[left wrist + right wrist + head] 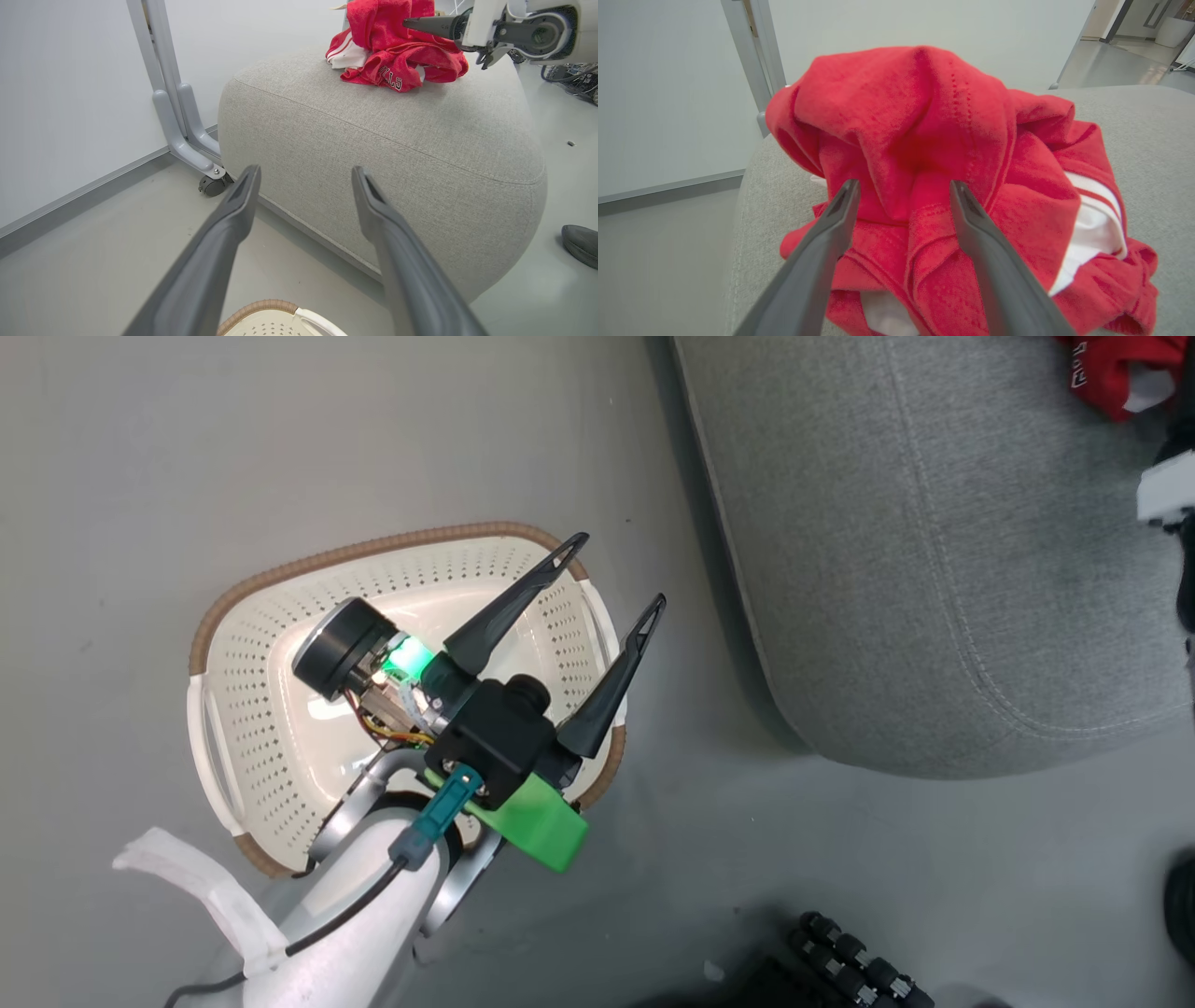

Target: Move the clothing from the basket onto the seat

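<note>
The clothing point(924, 140) is fuzzy red cloth with smoother white bands. The seat point(934, 569), upper right, is matt, coarse-woven grey fabric. The basket point(252, 691) is glossy perforated plastic on a smooth floor point(140, 476).

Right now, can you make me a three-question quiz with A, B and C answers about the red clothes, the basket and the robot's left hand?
1. Where is the clothing? A in the basket; B on the seat; C in the left gripper.
2. What colour is the basket's rim? A brown; B blue; C black.
3. How is the left gripper? A shut on the clothing; B open and empty; C shut on the basket.

Answers:
1 B: the red heap lies on top of the grey cushion.
2 A: a brown woven band runs round the white basket.
3 B: its two fingers stand wide apart with nothing between them.
</note>
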